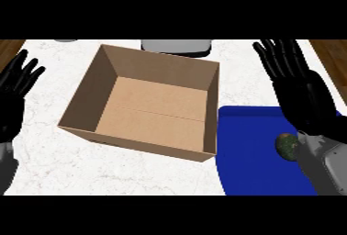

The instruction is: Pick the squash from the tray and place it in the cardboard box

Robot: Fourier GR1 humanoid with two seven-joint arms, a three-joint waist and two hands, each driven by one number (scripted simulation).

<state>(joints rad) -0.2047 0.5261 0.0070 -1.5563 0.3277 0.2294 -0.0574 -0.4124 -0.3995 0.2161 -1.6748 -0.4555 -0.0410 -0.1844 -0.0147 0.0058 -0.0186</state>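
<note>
**White marble worktop, squash on its tray**

Marbled worktop [136, 172] carries everything. Squash [287, 147] lies on the blue tray [251, 151] at the near right corner — partly hidden by the right robot hand [298, 87], fingers straight. Cardboard box [146, 103] sits mid-worktop, touching the tray. Left robot hand [17, 87] rests open at the left edge.

White marble counter [136, 172] with wood [10, 46] at both far corners.

White marble desk [47, 156], open cardboard box [146, 103] at centre, blue tray [254, 170] just beside it at right, grey object [176, 47] behind the box
</note>
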